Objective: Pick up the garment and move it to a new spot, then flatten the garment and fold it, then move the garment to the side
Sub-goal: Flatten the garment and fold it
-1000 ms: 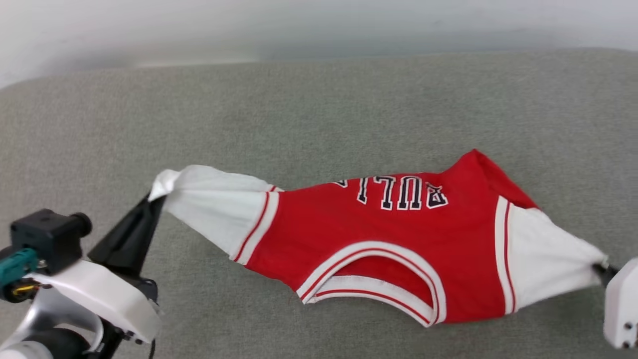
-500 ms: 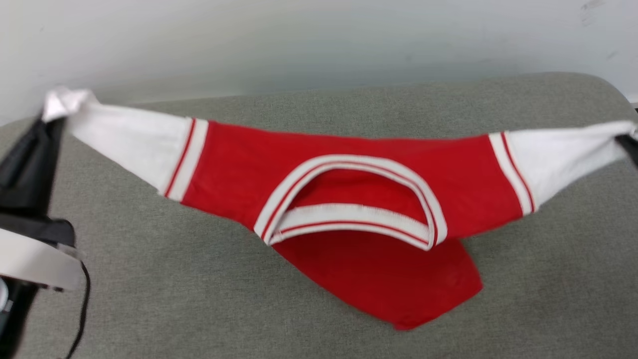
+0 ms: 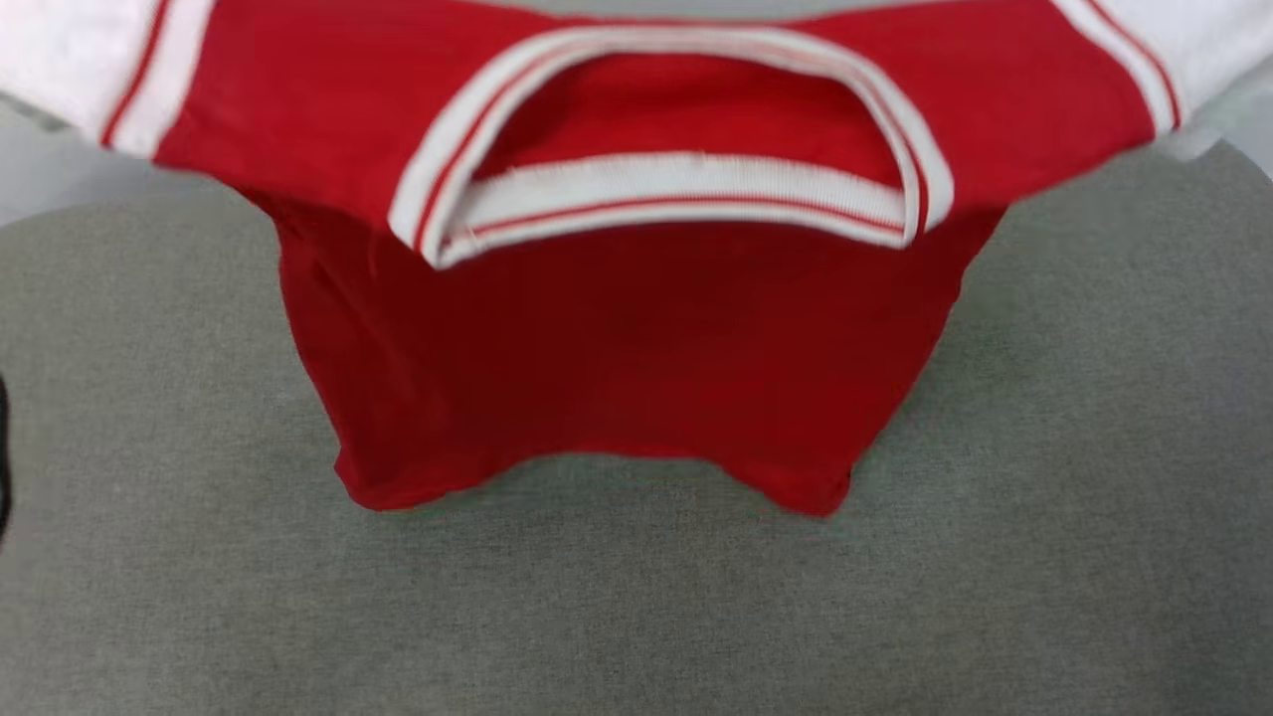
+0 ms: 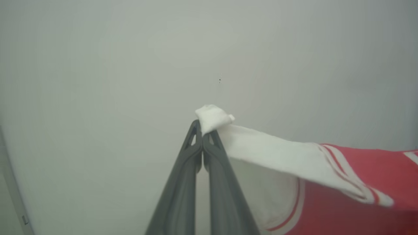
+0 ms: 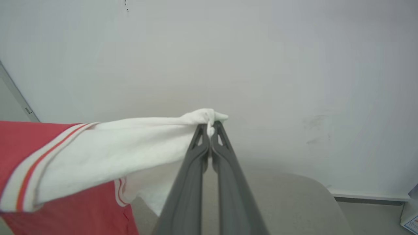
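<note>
The garment (image 3: 636, 338) has gone up since a second ago. Then it lay stretched across the grey padded surface (image 3: 636, 617); now it hangs in the air above it, spread wide. In the head view the striped collar sits at 12 o'clock, its opening facing the camera, and the red body drops toward 6 o'clock. It ends in a loose hem with a corner drooping at each end. Whether those corners touch the surface cannot be told. The white sleeves run out of the view at 10 and 2 o'clock.

In the left wrist view the left gripper (image 4: 202, 130) has its two dark fingers pressed together on the bunched end of one white sleeve. That sleeve stretches away toward 4 o'clock to the striped trim and the red cloth, against a pale wall (image 4: 130, 65). In the right wrist view the right gripper (image 5: 210, 129) is likewise clamped on the tip of the other sleeve. It pulls taut toward 8 o'clock, with the grey surface below at 5 o'clock.
</note>
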{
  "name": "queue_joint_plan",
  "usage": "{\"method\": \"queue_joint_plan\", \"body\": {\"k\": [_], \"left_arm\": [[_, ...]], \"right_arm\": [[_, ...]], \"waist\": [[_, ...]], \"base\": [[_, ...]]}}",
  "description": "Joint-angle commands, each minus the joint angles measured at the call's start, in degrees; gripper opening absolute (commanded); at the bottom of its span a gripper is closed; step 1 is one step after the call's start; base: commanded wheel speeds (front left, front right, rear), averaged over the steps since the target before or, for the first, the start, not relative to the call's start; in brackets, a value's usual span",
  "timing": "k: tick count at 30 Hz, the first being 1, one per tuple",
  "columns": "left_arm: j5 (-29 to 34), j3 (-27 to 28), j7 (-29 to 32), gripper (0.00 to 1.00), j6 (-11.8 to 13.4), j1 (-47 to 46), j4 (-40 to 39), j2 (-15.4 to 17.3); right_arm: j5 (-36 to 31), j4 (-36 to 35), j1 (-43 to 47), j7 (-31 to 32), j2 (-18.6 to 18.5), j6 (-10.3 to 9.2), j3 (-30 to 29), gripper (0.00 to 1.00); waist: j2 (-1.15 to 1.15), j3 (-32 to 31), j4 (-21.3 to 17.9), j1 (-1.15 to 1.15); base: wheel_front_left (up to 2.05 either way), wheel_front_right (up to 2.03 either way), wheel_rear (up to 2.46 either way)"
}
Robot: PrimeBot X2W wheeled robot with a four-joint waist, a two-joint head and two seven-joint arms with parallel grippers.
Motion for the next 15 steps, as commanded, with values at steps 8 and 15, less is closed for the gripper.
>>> {"method": "queue_joint_plan", "body": {"k": [8,15], "left_arm": [[-0.9,-1.7,-0.5,0.0,-2.0,-14.6,7.5,4.1],[1.2,-7.3,-2.1,0.0,-4.6,-32.8,18.8,6.9]], "right_arm": [[-3.0,5.7,-13.9,-7.5,-1.4,-0.02,3.0,0.0],[-8.1,16.1,-29.2,-16.6,-1.1,-0.03,5.2,0.0]], "waist": [[0.0,9.3,0.2,0.0],[0.0,19.3,0.5,0.0]], "base": [[0.0,0.0,0.0],[0.0,0.0,0.0]]}}
